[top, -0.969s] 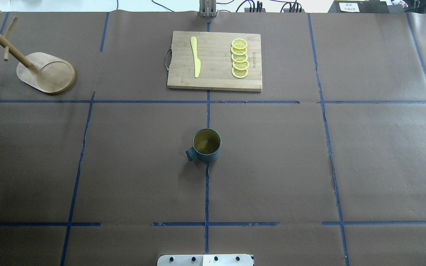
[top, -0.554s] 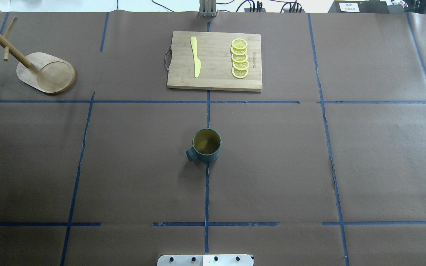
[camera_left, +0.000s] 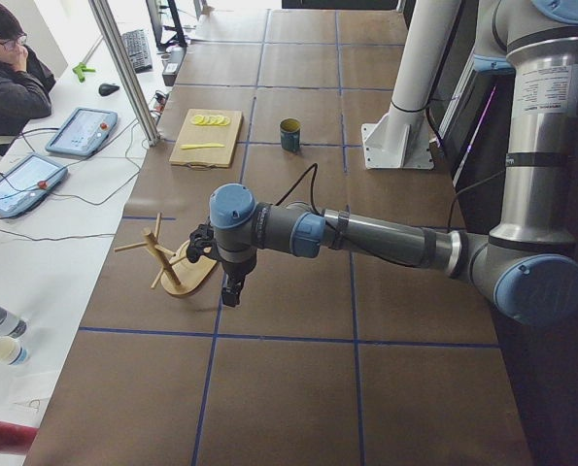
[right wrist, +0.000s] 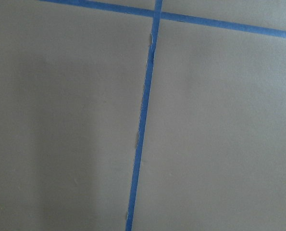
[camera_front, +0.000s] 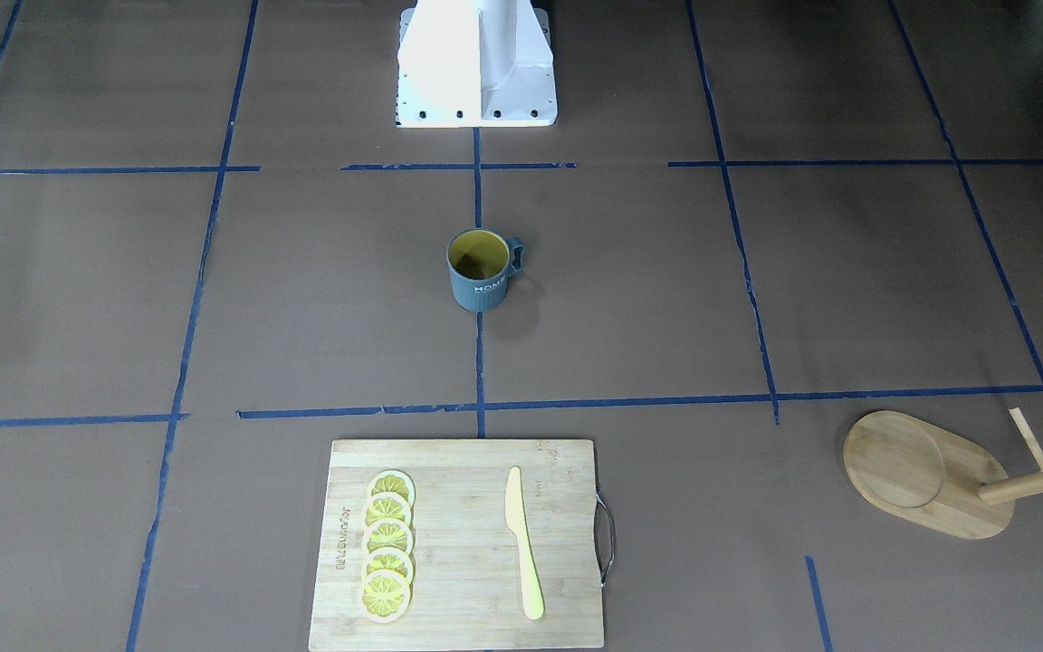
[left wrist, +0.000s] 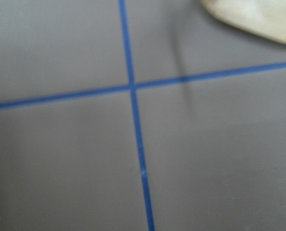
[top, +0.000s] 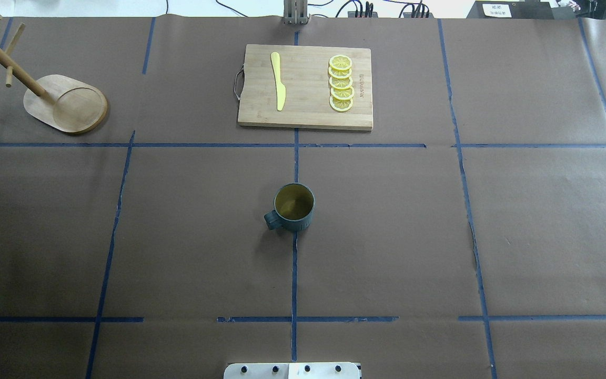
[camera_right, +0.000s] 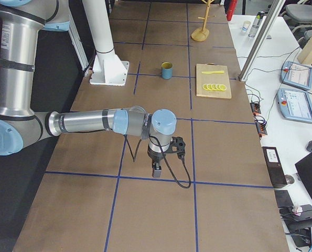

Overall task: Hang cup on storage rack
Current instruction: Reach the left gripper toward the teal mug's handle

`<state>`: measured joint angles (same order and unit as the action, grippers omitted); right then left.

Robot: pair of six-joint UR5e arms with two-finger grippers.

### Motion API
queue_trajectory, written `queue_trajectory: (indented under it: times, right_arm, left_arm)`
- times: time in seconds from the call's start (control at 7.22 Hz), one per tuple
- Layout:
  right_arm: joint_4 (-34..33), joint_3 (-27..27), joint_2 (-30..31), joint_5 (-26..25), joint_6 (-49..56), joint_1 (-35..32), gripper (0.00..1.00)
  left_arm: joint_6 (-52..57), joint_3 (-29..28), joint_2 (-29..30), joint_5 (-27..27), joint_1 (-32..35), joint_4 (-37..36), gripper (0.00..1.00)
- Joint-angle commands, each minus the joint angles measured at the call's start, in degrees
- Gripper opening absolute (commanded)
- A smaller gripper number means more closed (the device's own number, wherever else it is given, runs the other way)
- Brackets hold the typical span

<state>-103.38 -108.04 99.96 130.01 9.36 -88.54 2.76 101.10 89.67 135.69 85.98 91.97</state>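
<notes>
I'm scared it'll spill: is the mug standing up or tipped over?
Standing up. The cup rests on its base on the table, mouth facing up, so the overhead view looks straight into its yellow inside.

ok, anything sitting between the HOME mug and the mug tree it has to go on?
Nothing visible. In the overhead view only bare brown paper lies between the mug and the mug tree at the far left. The bamboo cutting board sits farther out, off that line.
</notes>
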Motion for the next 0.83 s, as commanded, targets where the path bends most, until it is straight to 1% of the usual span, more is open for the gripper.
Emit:
queue_trajectory:
  times: [0.0,0.14,0.28,0.42,0.55,0.69]
  right_arm:
    - [2.7,-0.1,-0.9,0.0,-3.0,0.8,1.0]
    - [3.1,0.2,-0.9,-0.1,-3.6,1.7,1.0]
    - [4.0,0.2,-0.9,-0.1,-4.4,2.5,1.0]
    - [4.0,0.2,-1.0,0.0,-4.6,3.0,1.0]
    - [4.0,0.2,-1.1,0.1,-4.7,3.3,1.0]
    - [4.0,0.2,-1.1,0.1,-4.7,3.3,1.0]
  left_arm:
    - [-0.1,2.2,0.3,0.0,-5.3,9.2,1.0]
    - [-0.2,2.1,0.6,-0.2,-9.7,16.7,1.0]
    - [-2.8,2.1,3.1,-0.3,-15.7,21.8,1.0]
    - [-9.4,2.0,3.6,-0.7,-19.7,27.5,1.0]
    - [-13.0,0.9,4.5,-2.8,-24.4,37.7,1.0]
    - [-18.2,1.3,6.0,-8.9,-29.2,42.3,1.0]
